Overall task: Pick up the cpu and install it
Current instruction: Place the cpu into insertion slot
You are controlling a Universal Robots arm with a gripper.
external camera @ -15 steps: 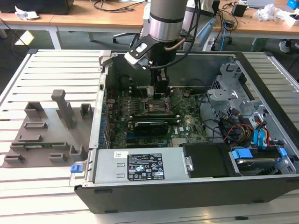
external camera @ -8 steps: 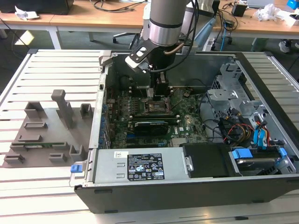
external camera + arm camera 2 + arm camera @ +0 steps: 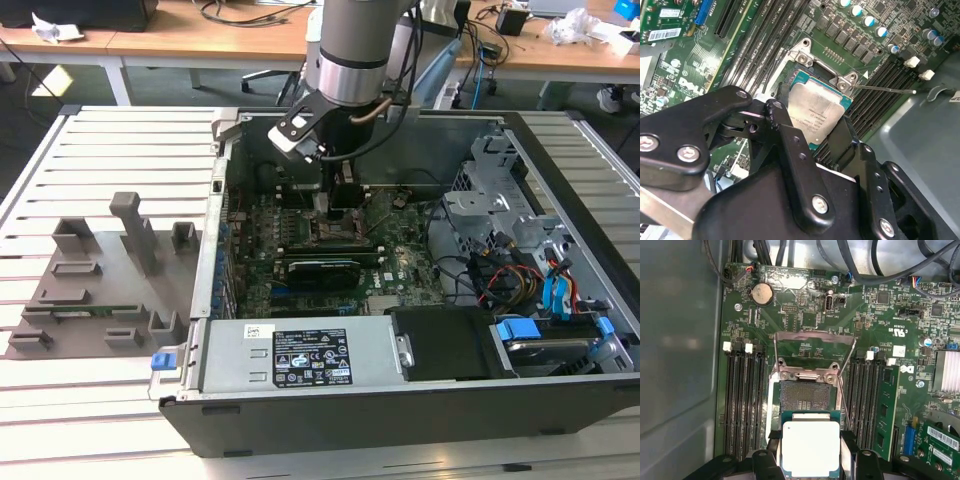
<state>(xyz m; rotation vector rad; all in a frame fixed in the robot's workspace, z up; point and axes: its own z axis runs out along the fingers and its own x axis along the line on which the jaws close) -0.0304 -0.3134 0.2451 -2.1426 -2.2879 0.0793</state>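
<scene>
DESK: What does the gripper have?

PHOTOGRAPHER: The gripper [image 3: 811, 460] is clamped on the cpu [image 3: 811, 445], a black finger [image 3: 763, 462] pressed to each of two opposite edges, the silvery plate turned up toward the arm. The second wrist view shows the same grasp, with the cpu [image 3: 816, 112] pinched between the fingers.

DESK: Where is that on the machine?

PHOTOGRAPHER: Inside the open computer case [image 3: 450, 415], low over the green motherboard [image 3: 400, 270]. In the exterior view the arm [image 3: 350, 50] stands over the case with the gripper [image 3: 335, 200] down among the boards.

DESK: And the socket?

PHOTOGRAPHER: The socket [image 3: 804, 400] lies open just ahead of the fingertips, its contacts bare. The chip's leading edge overlaps the socket's nearer edge. Whether chip and socket touch, I cannot tell.

DESK: The cover?

PHOTOGRAPHER: The metal load plate [image 3: 815, 347] is lifted beyond the socket, on its far side from the gripper, with a thin lever [image 3: 842, 400] running alongside. Black memory slots [image 3: 742, 400] flank the gripper on both sides, and a green memory module [image 3: 887, 410] sits in one of them.

DESK: Anything else?

PHOTOGRAPHER: A labelled power supply [image 3: 300, 355] sits in the case, apart from the gripper. Well away, outside the case, a grey fixture tray [image 3: 100, 270] rests on the slatted table [image 3: 120, 140]
</scene>
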